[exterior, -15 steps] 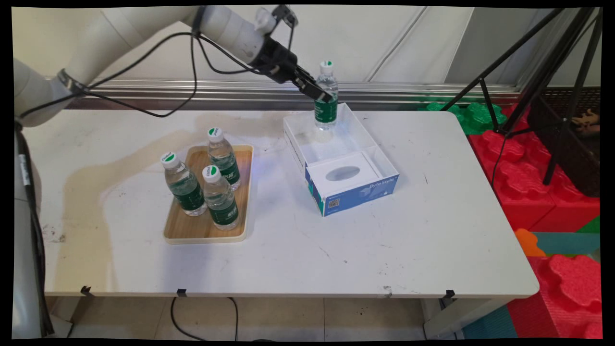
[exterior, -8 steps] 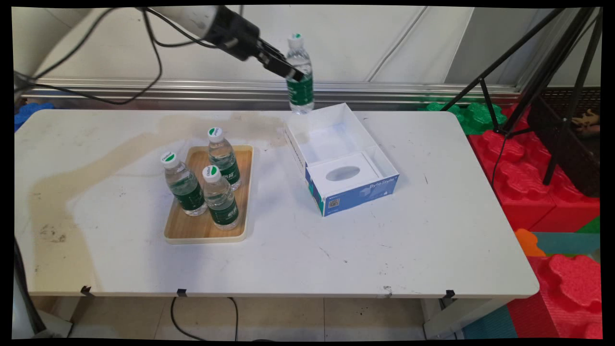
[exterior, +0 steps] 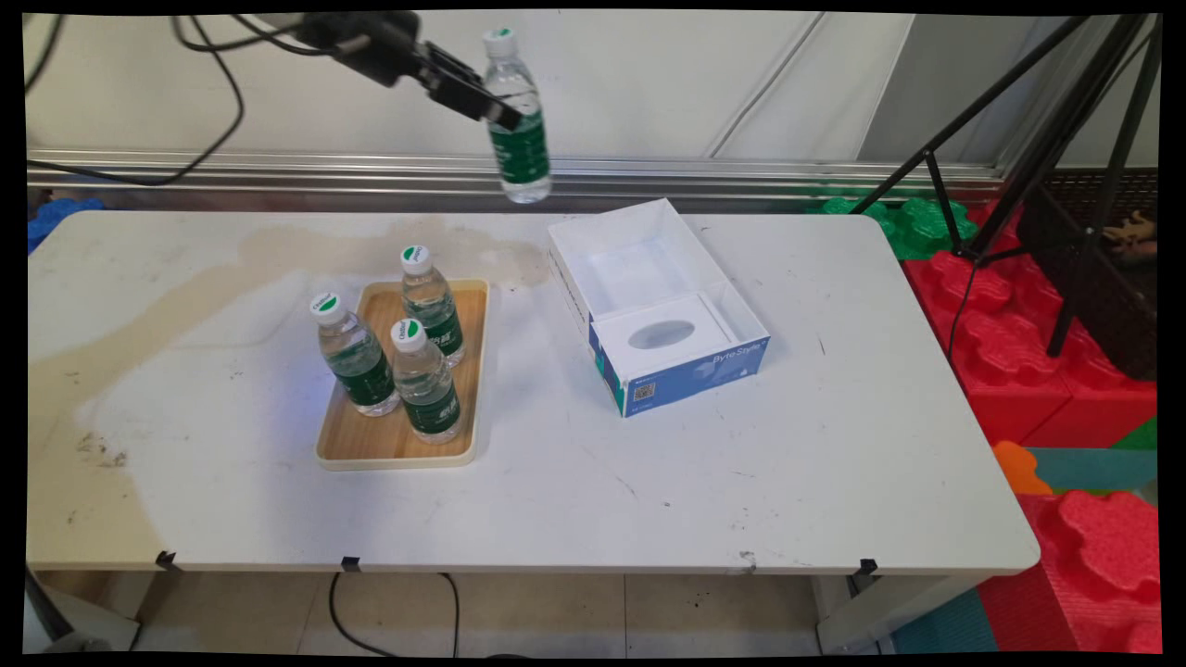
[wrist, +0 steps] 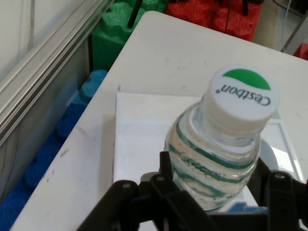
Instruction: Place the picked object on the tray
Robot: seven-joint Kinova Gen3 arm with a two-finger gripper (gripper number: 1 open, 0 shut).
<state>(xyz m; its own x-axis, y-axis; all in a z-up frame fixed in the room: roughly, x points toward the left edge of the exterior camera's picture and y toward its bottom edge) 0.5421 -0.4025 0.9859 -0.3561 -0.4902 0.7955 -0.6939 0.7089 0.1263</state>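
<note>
The white table [exterior: 788, 463] is filling most of the frame. At its centre right, an open blue-and-white box [exterior: 660, 310] is sitting, and left of centre a wooden tray [exterior: 371, 445] is carrying three upright water bottles [exterior: 426, 380]. At the top centre of the frame, the end effector [exterior: 496, 104] is pinching a fourth water bottle [exterior: 516, 116] by its upper body, holding it slightly tilted in the air, above the table's far edge and up-left of the box.
</note>
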